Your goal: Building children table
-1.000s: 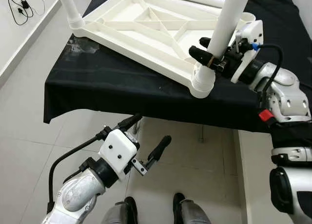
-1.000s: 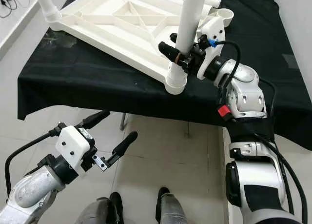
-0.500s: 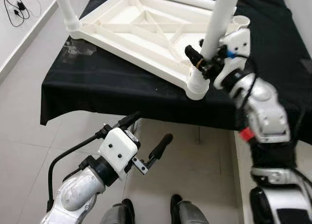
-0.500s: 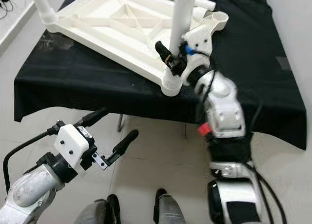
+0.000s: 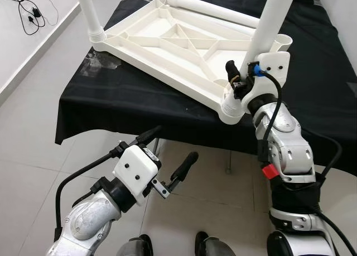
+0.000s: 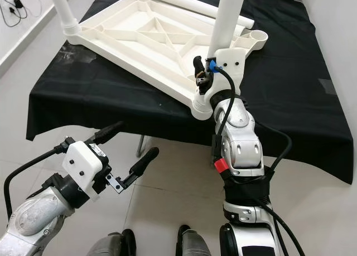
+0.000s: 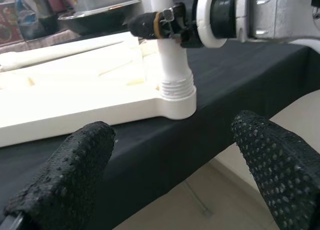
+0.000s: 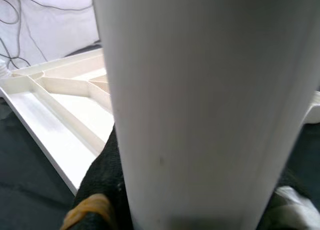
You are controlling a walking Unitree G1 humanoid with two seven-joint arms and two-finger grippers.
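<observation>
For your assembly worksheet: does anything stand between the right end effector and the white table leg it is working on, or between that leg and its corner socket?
Nothing visible does. The right end effector is closed around the white table leg just above the corner socket, and the leg already stands upright in that socket on the upturned tabletop.

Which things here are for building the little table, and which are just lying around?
For the job:
- white tabletop, upside down
- leg held by the right end effector
- standing leg
- loose leg

Lying about:
- black cloth
- cable against the wall
</observation>
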